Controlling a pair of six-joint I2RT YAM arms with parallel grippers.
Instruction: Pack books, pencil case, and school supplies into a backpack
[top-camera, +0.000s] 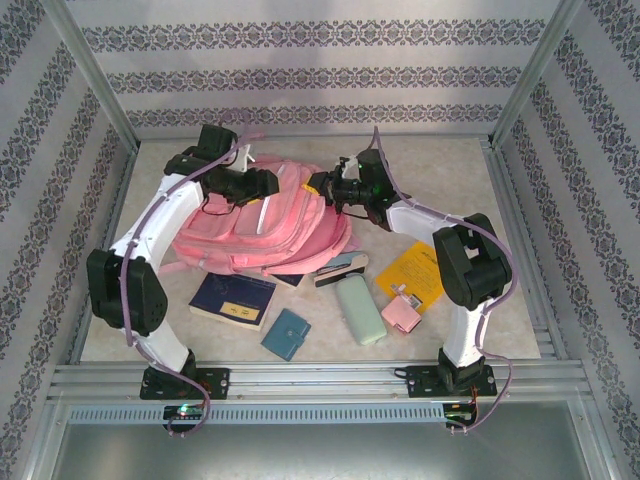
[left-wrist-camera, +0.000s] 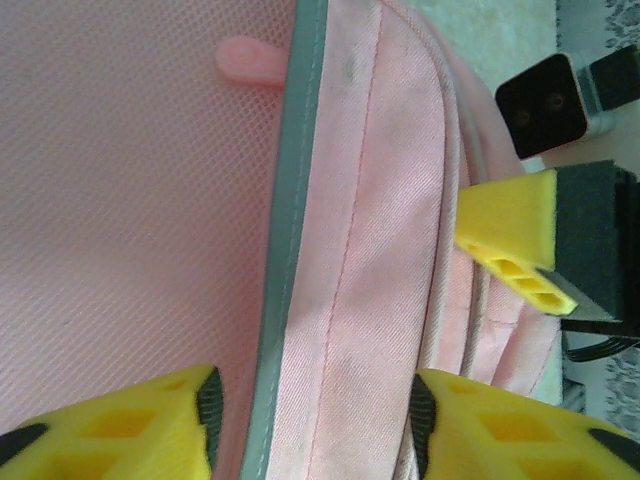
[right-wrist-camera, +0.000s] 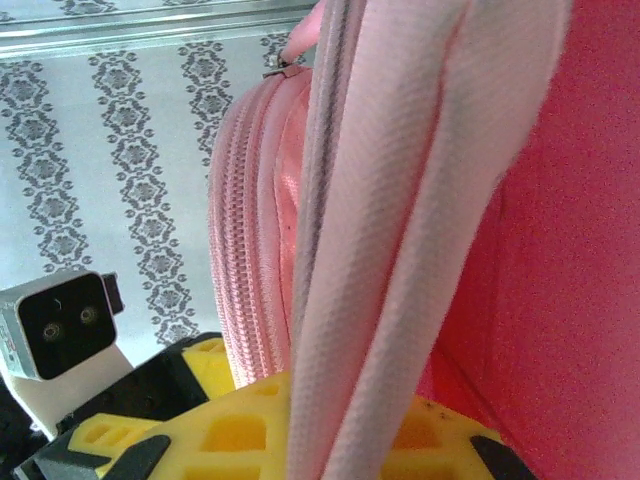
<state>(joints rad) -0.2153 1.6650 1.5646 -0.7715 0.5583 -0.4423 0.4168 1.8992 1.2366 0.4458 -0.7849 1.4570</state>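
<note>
A: Locating backpack (top-camera: 262, 235) first?
B: Found mid-table, lying flat, toward the far side. Tagging left gripper (left-wrist-camera: 315, 405) over the backpack's middle, fingers apart, straddling a grey-edged seam.
A: Checking right gripper (top-camera: 322, 185)?
B: At the backpack's far right edge, pinched together on a fold of pink fabric, going by the wrist view.
A: Logging loose stuff, near side?
B: Yes. Navy book (top-camera: 232, 299) near left, teal notebook (top-camera: 286, 333) just right of it. Mint pencil case (top-camera: 360, 310) near centre, pink squarish item (top-camera: 403, 316) just right of that, yellow book (top-camera: 412, 272) further right, stapler (top-camera: 342, 268) against the backpack's near right edge.
</note>
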